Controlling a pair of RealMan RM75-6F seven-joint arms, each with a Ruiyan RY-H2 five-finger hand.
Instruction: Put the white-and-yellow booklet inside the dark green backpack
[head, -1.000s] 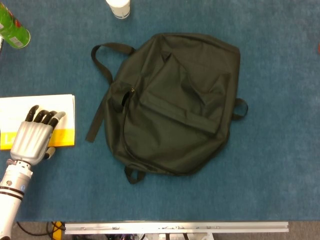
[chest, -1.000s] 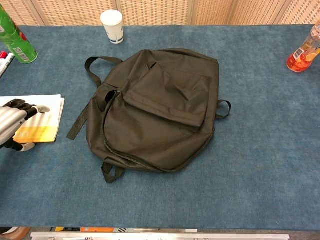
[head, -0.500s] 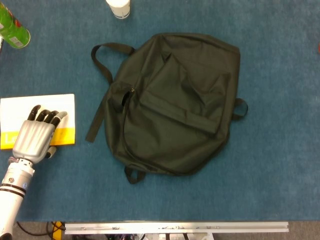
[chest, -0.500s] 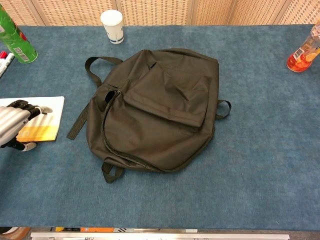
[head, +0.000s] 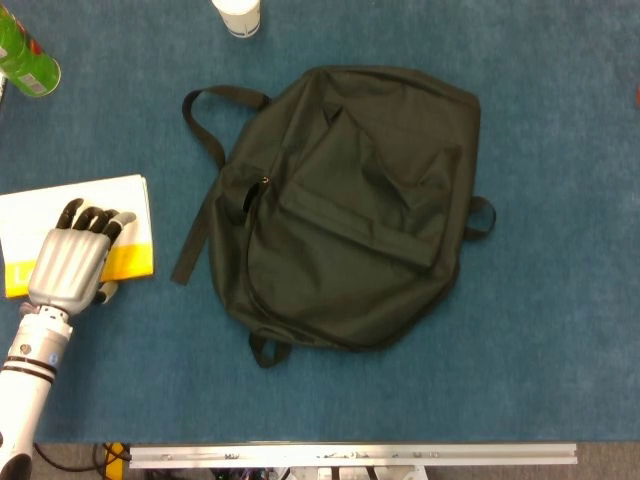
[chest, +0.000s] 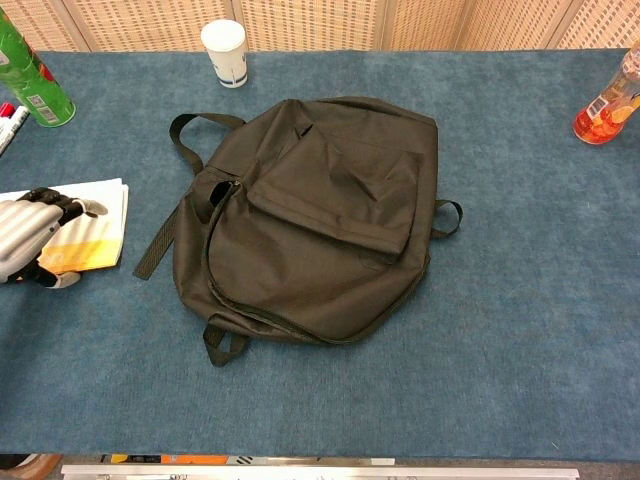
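1. Our left hand (head: 68, 265) lies palm-down on the white-and-yellow booklet (head: 120, 215), fingers laid together and flat on the cover; it is starting to pinch the booklet between fingers and thumb. Our right hand shows in neither view.
2. The booklet sits directly under and just beyond the hand's fingertips, flat on the blue surface (head: 540, 330), its yellow band nearest the wrist. The dark green backpack (head: 350, 205) lies well off to the hand's right, with a strap (head: 195, 235) between them.
3. We judge the booklet light, thin and floppy: it should bend if lifted by one corner, and its smooth cover may slide under a flat palm.
4. The best hold looks like the free edge on the backpack side, thumb under and fingers on top, once that edge is raised or dragged clear.
5. Its long axis runs roughly across the hand, left to right, tilted slightly; the short edge points toward the backpack.
6. The backpack's zip line (head: 250, 250) faces the hand, but we cannot tell how far it is open.
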